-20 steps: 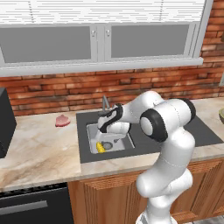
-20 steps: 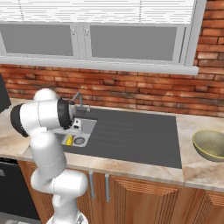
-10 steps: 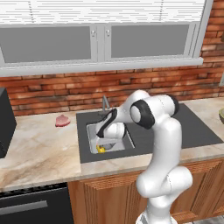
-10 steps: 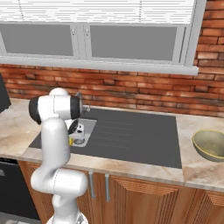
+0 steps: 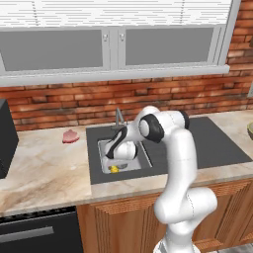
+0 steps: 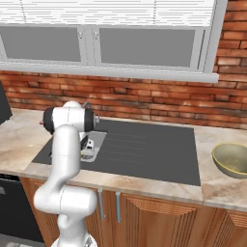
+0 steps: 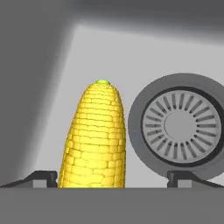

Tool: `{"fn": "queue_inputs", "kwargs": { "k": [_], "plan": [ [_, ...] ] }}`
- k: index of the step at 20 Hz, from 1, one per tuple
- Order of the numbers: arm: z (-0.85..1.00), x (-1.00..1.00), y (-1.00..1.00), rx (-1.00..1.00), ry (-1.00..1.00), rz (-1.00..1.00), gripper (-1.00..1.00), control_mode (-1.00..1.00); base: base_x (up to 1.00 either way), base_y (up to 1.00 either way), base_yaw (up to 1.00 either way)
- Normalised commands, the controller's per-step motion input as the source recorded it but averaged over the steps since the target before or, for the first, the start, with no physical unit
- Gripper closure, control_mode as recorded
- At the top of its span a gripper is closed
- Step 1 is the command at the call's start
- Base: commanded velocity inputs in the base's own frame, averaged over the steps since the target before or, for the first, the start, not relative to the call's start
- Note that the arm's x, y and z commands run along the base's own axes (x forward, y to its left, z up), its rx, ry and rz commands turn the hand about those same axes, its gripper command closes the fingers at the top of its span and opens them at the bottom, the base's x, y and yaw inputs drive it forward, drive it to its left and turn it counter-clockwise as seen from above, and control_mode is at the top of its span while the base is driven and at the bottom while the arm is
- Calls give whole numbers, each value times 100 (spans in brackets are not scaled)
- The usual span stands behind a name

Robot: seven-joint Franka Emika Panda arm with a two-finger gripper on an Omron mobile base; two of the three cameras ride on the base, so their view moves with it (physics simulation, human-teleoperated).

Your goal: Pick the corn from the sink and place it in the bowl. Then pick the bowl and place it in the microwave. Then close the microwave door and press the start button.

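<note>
Your tool [image 7: 112,177] hangs low in the sink [image 5: 106,150], jaws spread wide, tips either side of the corn [image 7: 95,138], whose base is cut off lower centre. Drain [image 7: 181,124] right of it. Bowl [image 6: 232,159] cropped at right edge on the tabletop [image 6: 222,185].

Glossy white tubular arm [image 5: 180,163] with rounded segments, dark joint caps, bulbous white base, dark fingertips [image 5: 114,150].

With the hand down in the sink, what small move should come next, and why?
Probably close the jaws on the short yellow corn cob. The hand view shows both dark fingertips standing open with the cob between them on the grey metal sink floor, beside the round drain.
</note>
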Motion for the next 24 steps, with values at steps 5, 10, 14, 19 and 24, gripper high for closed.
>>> {"fn": "queue_inputs", "kwargs": {
  "k": [5,10,14,19,24],
  "plan": [
    [-50,39,17,0,0,0,-100,-100,0,0,0],
    [-8,3,2,-1,0,0,100,-100,0,0,0],
    [14,-6,-13,1,0,0,100,-100,0,0,0],
    [78,-25,-19,6,-5,0,100,-100,0,0,0],
    [91,-12,-7,5,-4,0,100,-100,0,0,0]
  ]
}}
